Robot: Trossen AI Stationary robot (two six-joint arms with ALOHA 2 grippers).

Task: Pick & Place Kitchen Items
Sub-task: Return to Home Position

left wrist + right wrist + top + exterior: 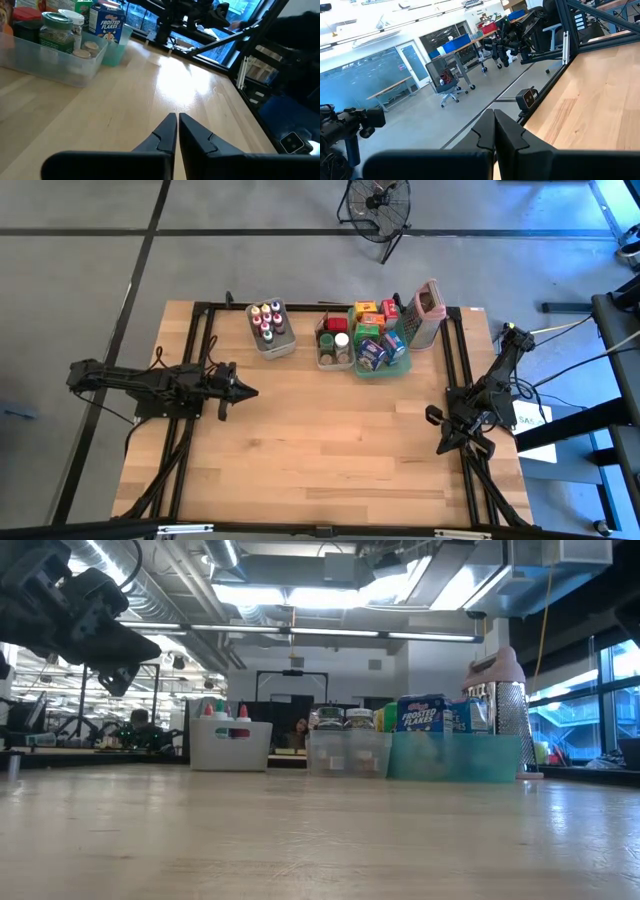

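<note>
The kitchen items sit along the table's far edge in the high view. Small bottles with coloured caps [268, 320] fill a clear bin [272, 345]. Jars [335, 340] stand in a second clear bin. Little boxes [375, 330] are packed in a teal tray [380, 368]; a Frosted Flakes box [107, 25] shows in the left wrist view. My left gripper [250, 391] is shut, above the table's left half, apart from all items. My right gripper [440, 448] is shut, by the table's right edge, pointing off the near side.
A tall grey grater-like container with a pink rim [427, 312] stands right of the teal tray. Black frame rails [462, 370] run along the table's left and right sides. Bare wood [330, 440] spans the middle and near part of the table.
</note>
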